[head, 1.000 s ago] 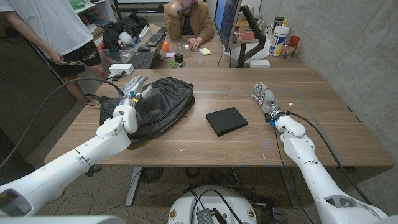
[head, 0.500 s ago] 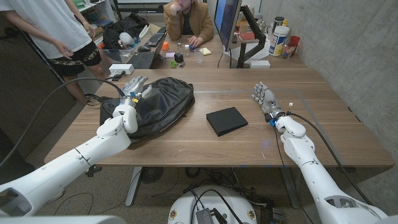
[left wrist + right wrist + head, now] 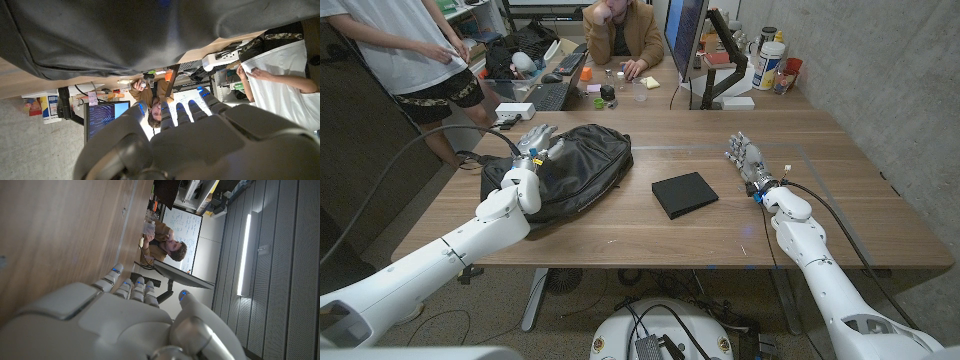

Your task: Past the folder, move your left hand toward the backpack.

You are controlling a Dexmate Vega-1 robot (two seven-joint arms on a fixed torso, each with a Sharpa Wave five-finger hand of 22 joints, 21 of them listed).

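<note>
Over the last second we see no shift — our left hand [image 3: 536,143] still hovers over the backpack [image 3: 570,170], fingers spread, grasping nothing. The backpack lies on the desk [image 3: 620,225] left of the folder [image 3: 684,194]. We judge the reach complete. Right hand [image 3: 746,160] released, right of the folder.

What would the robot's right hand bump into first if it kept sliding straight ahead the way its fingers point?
Probably nothing on the table. The right hand points toward the far edge of the brown wooden table, and bare wood lies ahead. Past the edge stand a monitor arm and bottles, though depth there is hard to judge.
</note>
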